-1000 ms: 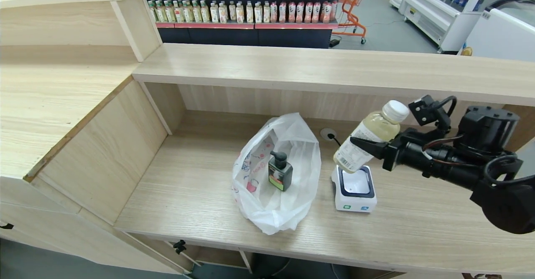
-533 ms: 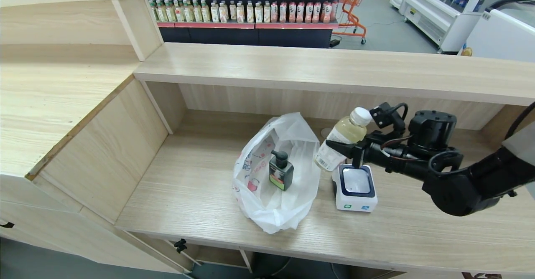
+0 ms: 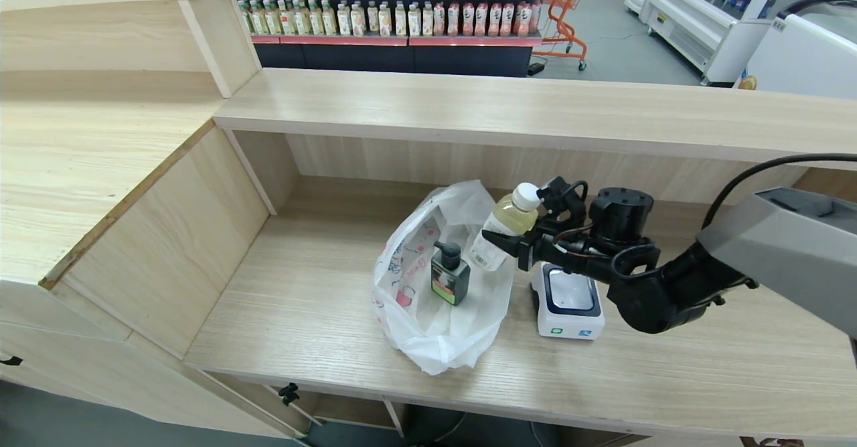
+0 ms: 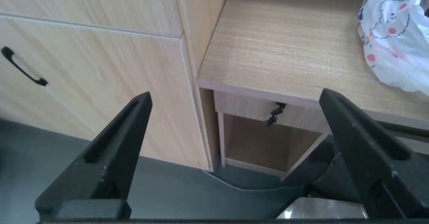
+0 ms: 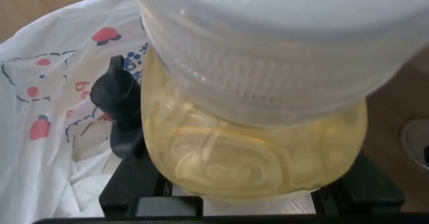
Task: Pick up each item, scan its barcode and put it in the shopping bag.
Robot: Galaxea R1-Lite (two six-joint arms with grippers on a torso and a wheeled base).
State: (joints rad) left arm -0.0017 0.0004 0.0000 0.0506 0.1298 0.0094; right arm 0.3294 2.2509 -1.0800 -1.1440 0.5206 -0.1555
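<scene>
My right gripper (image 3: 503, 241) is shut on a drink bottle (image 3: 502, 229) with pale yellow liquid and a white cap, held tilted over the right rim of the white shopping bag (image 3: 438, 330). A dark pump bottle (image 3: 448, 274) stands inside the bag. The white barcode scanner (image 3: 568, 300) sits on the counter just right of the bag, below my right wrist. In the right wrist view the drink bottle (image 5: 255, 123) looms close, with the pump bottle (image 5: 120, 103) and the shopping bag (image 5: 53, 117) behind it. My left gripper (image 4: 234, 157) hangs open in front of the counter, above the height of its top, holding nothing.
The lower wooden counter (image 3: 301, 300) is walled by a raised ledge (image 3: 535, 112) behind and a side panel (image 3: 174, 233) on the left. A cable grommet sits behind the scanner. Drawers with black handles (image 4: 27, 66) lie under the counter.
My right arm has carried the drink bottle leftward from above the scanner to over the bag's right rim. The bag, the pump bottle and the scanner have stayed put.
</scene>
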